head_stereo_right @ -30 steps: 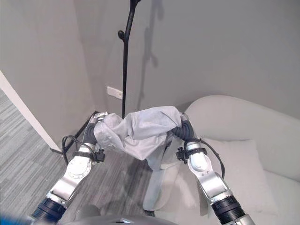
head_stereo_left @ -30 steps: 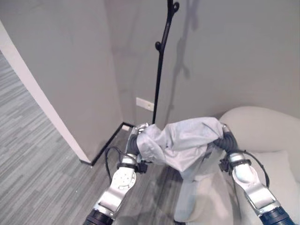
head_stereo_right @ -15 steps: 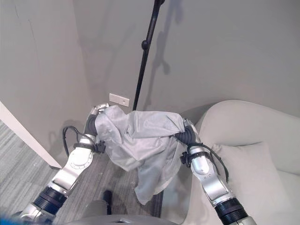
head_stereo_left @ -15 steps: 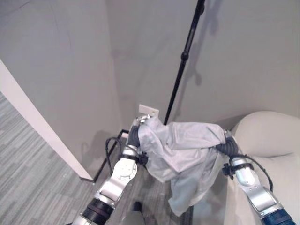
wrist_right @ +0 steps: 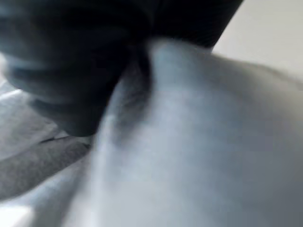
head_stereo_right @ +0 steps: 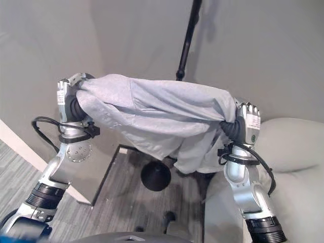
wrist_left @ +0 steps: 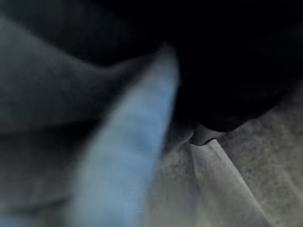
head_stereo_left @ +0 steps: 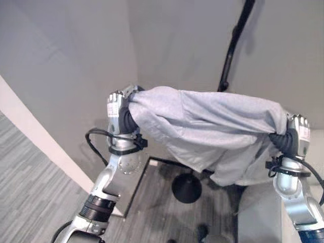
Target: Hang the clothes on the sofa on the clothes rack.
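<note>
A light grey garment (head_stereo_left: 202, 121) is stretched out between my two raised hands, and its lower folds hang down in the middle. My left hand (head_stereo_left: 117, 104) is at the cloth's left end and my right hand (head_stereo_left: 299, 129) at its right end; the silver fingers of both show outside the cloth. The black clothes rack pole (head_stereo_left: 233, 40) rises just behind the garment, right of centre, and its round black base (head_stereo_left: 186, 188) stands on the floor below the hanging cloth. In the left wrist view the grey cloth (wrist_left: 118, 156) lies right against the hand.
A pale sofa (head_stereo_right: 288, 142) sits at the lower right, beside my right arm. Grey walls meet in a corner behind the rack. A white wall edge (head_stereo_left: 30, 131) runs down at the left over grey carpet (head_stereo_left: 30, 202).
Both arms have gone up, and the garment with them, so it now hangs free off the sofa. The view has shifted toward the rack, whose base now shows below the cloth.
</note>
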Available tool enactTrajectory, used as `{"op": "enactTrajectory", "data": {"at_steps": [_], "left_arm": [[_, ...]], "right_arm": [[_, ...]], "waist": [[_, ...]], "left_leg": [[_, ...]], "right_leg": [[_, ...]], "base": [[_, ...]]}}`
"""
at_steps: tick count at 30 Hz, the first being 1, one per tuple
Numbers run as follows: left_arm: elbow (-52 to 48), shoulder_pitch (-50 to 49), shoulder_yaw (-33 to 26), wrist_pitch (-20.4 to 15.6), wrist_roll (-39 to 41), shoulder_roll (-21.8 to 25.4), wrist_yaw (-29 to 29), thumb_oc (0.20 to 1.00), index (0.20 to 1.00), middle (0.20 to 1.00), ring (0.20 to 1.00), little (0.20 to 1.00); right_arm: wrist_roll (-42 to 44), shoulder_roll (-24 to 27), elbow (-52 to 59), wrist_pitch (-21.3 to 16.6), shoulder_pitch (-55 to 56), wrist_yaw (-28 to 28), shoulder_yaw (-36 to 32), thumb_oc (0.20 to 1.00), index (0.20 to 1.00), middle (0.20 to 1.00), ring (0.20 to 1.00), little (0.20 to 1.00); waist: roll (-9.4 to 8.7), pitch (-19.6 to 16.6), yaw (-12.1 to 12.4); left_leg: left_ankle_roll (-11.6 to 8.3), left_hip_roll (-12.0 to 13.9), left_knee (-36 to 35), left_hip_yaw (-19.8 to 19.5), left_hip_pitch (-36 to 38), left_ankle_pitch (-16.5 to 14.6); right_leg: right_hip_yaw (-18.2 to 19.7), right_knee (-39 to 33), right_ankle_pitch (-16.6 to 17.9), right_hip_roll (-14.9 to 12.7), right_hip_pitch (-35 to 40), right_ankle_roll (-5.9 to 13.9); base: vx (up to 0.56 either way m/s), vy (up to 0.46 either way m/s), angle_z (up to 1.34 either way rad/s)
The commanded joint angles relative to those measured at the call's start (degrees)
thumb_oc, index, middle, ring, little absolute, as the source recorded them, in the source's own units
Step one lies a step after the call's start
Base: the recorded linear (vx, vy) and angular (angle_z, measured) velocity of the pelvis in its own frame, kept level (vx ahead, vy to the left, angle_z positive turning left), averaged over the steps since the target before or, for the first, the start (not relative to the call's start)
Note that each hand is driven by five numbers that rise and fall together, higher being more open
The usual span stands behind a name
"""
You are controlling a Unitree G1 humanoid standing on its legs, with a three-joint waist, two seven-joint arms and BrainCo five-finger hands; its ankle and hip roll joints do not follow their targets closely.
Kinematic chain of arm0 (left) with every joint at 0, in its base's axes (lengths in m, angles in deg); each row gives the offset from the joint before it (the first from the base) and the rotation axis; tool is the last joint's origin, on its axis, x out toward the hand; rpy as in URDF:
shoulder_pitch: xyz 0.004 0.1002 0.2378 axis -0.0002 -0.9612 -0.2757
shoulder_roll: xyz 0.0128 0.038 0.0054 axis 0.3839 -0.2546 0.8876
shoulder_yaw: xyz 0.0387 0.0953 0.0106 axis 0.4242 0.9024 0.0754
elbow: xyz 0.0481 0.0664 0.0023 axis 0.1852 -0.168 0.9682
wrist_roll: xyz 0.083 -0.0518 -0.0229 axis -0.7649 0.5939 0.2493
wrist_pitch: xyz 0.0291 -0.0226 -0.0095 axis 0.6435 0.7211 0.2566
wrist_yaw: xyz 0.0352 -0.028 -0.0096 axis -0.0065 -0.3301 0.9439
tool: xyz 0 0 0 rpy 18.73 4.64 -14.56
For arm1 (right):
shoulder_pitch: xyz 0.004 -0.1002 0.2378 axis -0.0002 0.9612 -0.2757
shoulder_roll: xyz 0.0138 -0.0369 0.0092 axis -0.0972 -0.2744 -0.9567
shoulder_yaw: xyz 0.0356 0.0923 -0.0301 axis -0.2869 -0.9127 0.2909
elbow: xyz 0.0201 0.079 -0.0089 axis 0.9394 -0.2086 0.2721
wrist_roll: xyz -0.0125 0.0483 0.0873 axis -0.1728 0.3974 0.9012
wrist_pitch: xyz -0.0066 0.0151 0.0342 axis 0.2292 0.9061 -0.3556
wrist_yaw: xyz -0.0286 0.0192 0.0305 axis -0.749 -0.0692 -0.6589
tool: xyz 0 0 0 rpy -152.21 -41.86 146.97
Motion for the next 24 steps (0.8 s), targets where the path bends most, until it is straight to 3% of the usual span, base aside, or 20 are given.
{"op": "enactTrajectory", "data": {"at_steps": [1,6,11,18,24], "left_arm": [[0.69,5.84,-1.02,-0.06,-4.36,2.92,3.19,0.2,0.2,0.2,0.2,0.2],[5.31,16.05,-1.25,2.29,-6.59,5.83,4.91,0.2,0.2,0.2,0.2,0.2],[11.06,23.24,0.21,3.7,-5.74,7.05,4.6,0.2,0.2,0.2,0.2,0.2],[25.34,31.39,6.26,4.28,-0.23,9.08,0.57,0.2,0.2,0.2,0.2,0.2],[32.73,32.74,7.87,4.67,2.64,10.39,-0.56,0.2,0.2,0.2,0.2,0.2]], "right_arm": [[-1.88,4.17,-0.1,-1.53,-7.89,-3.14,-4.46,0.2,0.2,0.2,0.2,0.2],[-2.55,8.55,-0.95,-1.63,-17.41,-3.88,-3.31,0.2,0.2,0.2,0.2,0.2],[-2.85,11.4,-3.12,-0.88,-23.27,-3.75,-2.02,0.2,0.2,0.2,0.2,0.2],[5.89,15.62,-15.45,-2.33,-32.95,-0.52,5.57,0.2,0.2,0.2,0.2,0.2],[9.78,17.59,-24.04,-3.39,-37.14,1.09,10.71,0.2,0.2,0.2,0.2,0.2]], "waist": [[-0.67,-3.66,-0.2],[0.26,-5.71,-0.8],[0.93,-5.94,-1.46],[1.59,-6.06,-2.03],[1.66,-5.86,-1.81]], "left_leg": [[-5.12,11.32,2.51,-0.7,0.35,-6.09],[-6.9,13.26,0.86,-0.15,2.26,-5.73],[-7.46,13.72,-0.05,0.35,2.71,-5.17],[-8.3,14.1,-1.11,1.14,3.03,-4.38],[-8.58,14.23,-1.21,1.23,2.94,-4.23]], "right_leg": [[-1.36,-2.65,-4.23,0.38,3.56,1.97],[-1.0,-5.79,-4.62,2.14,6.14,1.38],[-0.57,-5.89,-5.14,2.67,6.31,1.16],[-0.75,-5.91,-5.19,2.69,6.3,1.03],[-0.98,-5.99,-5.32,2.66,6.27,1.01]], "base": [[0.14,-0.112,0.1],[0.12,-0.075,0.12],[0.05,-0.014,-0.08],[0.02,0.002,-0.06],[0.0,0.0,0.0]]}}
